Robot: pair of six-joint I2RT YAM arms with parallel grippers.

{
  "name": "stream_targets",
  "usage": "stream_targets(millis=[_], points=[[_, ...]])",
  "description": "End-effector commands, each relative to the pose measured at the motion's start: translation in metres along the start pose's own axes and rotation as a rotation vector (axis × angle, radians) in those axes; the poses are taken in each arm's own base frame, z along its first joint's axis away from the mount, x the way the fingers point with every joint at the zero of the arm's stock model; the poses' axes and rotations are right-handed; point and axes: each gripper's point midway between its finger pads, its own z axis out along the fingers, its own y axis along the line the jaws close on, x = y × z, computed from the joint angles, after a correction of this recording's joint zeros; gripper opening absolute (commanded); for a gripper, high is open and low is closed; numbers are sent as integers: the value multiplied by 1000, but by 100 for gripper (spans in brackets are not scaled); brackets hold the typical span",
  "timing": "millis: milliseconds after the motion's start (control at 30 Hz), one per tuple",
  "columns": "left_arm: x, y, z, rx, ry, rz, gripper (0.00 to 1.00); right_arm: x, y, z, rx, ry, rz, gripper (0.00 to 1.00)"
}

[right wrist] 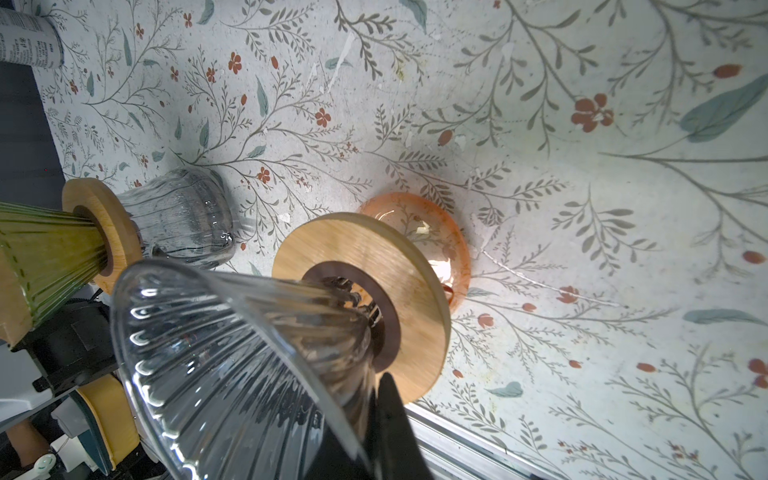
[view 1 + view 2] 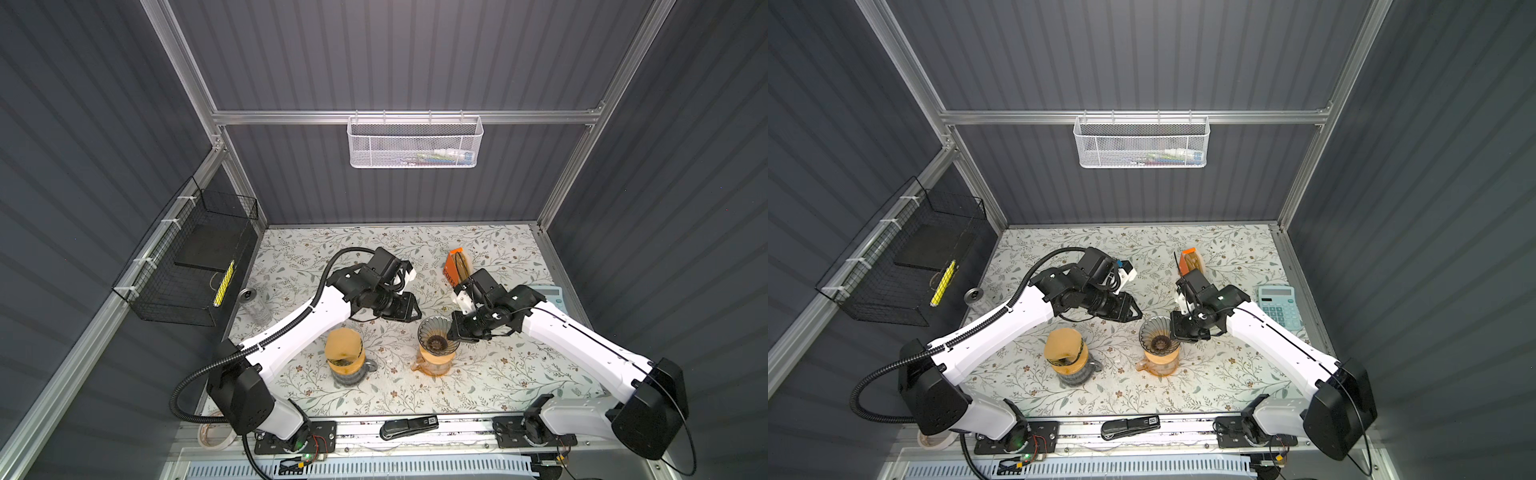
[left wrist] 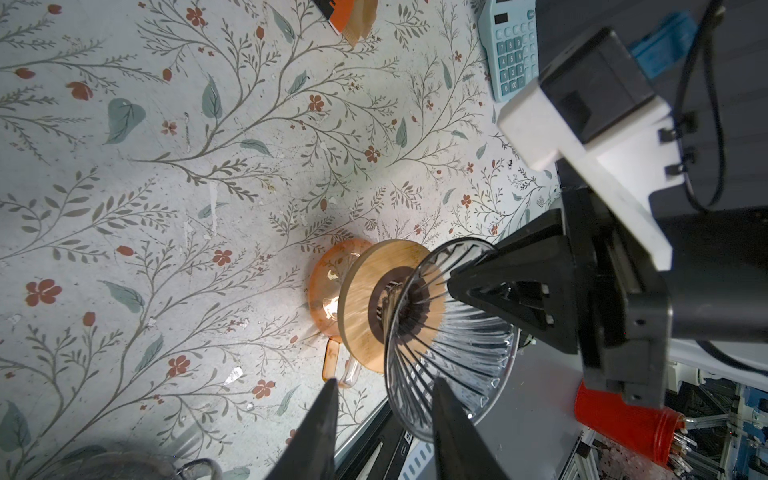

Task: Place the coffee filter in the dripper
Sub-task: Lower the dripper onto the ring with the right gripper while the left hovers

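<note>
- Left gripper [image 3: 386,380], closest to the left wrist lens, has its jaws apart and empty just beside the glass dripper [image 3: 453,353]. The right gripper [image 3: 461,291] is pinched on that dripper's rim, probably to steady it.
- Right wrist view: the glass dripper sits by its wooden collar [image 1: 374,249] on an amber carafe [image 1: 432,232], with no paper inside.
- Both top views: the brown coffee filter [image 2: 341,347] lines a second dripper [image 2: 347,366], well left of the glass dripper. An orange filter pack [image 2: 455,266] stands behind the glass dripper.
</note>
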Motion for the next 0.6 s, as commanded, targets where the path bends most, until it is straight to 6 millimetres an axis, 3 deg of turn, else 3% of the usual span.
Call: stream_targets(millis=[0,300,567], points=[[12,0,5,5,51,15,38,2,2,5,-7,11,6,14],[19,-4,10,8,79,19,39,4,3,4,-2,11,0,25],[28,-5,14,-2,116,24,41,2,5,-10,12,-21,-10,29]])
